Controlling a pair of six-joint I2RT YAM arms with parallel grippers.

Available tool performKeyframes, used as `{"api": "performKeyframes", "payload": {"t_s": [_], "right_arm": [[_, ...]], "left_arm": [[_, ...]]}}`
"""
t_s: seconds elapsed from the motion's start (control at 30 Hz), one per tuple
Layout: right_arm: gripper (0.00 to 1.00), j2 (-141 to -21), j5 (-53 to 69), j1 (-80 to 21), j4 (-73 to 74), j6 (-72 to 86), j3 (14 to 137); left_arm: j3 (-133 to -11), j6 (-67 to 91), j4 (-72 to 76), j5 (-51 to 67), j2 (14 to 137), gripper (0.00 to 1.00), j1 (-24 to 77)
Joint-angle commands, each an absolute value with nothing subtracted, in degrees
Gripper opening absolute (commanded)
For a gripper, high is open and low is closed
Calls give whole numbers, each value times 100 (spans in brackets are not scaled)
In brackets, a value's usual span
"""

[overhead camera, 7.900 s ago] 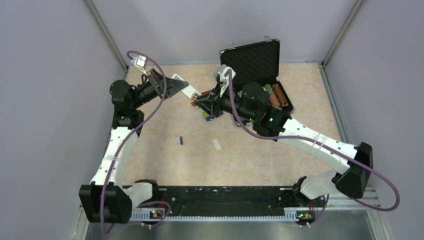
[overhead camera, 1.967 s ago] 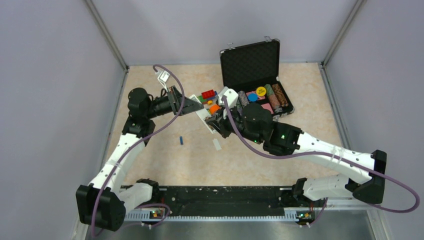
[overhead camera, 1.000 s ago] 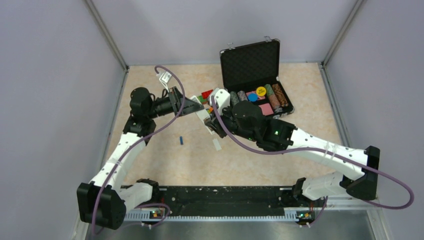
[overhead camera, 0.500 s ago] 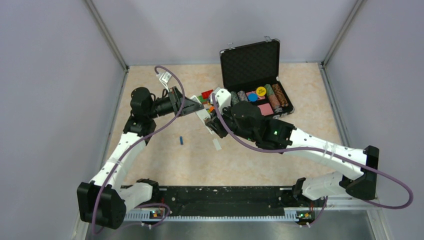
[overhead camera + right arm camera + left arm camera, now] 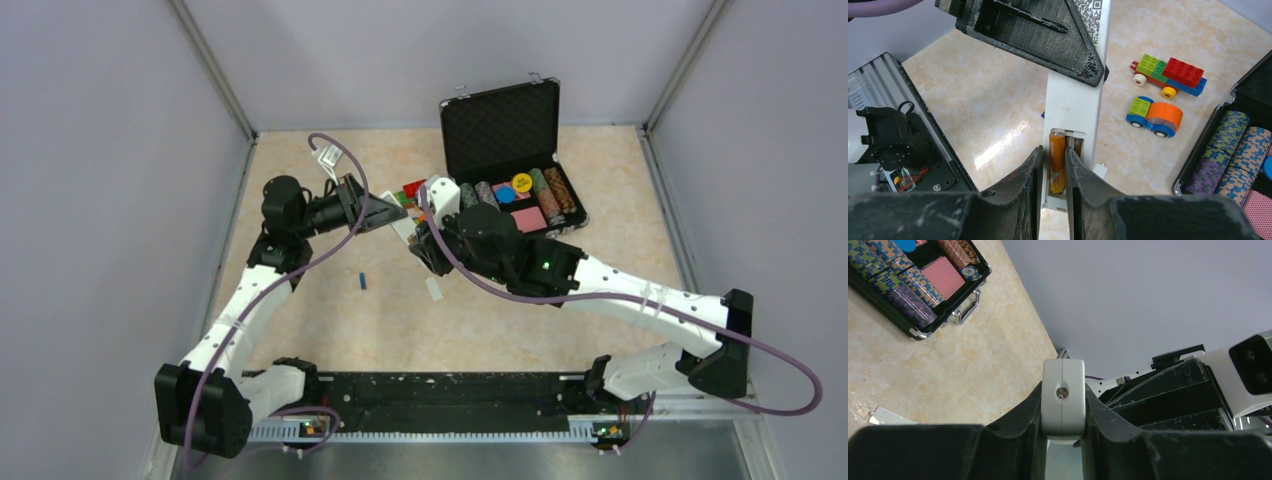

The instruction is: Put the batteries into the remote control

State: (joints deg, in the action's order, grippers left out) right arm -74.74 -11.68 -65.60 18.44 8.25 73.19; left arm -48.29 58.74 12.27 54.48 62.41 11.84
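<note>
Remote (image 5: 1073, 107) is clamped across its thickness by the left gripper (image 5: 1063, 405), away from the compartment end. Its long axis runs from that grip toward the right gripper (image 5: 1053, 152), with the compartment facing up and uncovered. Orange battery (image 5: 1057, 162) lies in the left slot, parallel to the remote's length. The right fingers (image 5: 1018, 195) flank it closely; whether they grip it or merely straddle it cannot be told. The empty slot (image 5: 1077, 150) lies just beside it. Blue battery (image 5: 362, 281) lies on the table (image 5: 330, 320), to the near left of the remote and apart from both grippers. Its long axis points roughly away from the arm bases. Judgement: the right arm, not needed to hold the remote, is the one to fetch it, and must turn it in line with the remote before seating.
</note>
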Motion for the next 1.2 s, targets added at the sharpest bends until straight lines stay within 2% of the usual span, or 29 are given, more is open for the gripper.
{"api": "performKeyframes", "payload": {"t_s": [0.0, 0.5, 0.57, 0.67, 0.77, 0.87, 0.97, 1.17], "right_arm": [[22, -7535, -1390, -6593, 1997, 900, 7466], [45, -7245, -1561, -6560, 2087, 1260, 7802], [53, -7165, -1553, -6525, 2134, 1387, 7866], [75, -7096, -1729, -6513, 2395, 1539, 8042], [87, -7132, -2165, -6493, 3030, 1948, 8379], [92, -7117, -2338, -6326, 3565, 2668, 8540], [93, -7079, -1900, -5963, 3810, 3611, 8489], [98, -7114, -1336, -5751, 3335, 4870, 8174]], "left_arm": [[-4863, 6059, 1595, 5554, 6119, 0, 1195], [-4868, 5955, 1494, 5505, 6135, 0, 1195], [-4871, 5950, 1487, 5502, 6137, 0, 1195], [-4886, 5965, 1501, 5494, 6142, 0, 1195], [-4844, 6083, 1759, 5466, 6110, 0, 1195], [-4742, 6339, 2285, 5390, 6053, 0, 1195], [-4696, 6397, 2523, 5249, 5937, 0, 1195], [-4758, 6077, 2187, 4818, 5650, 0, 1195]]}}
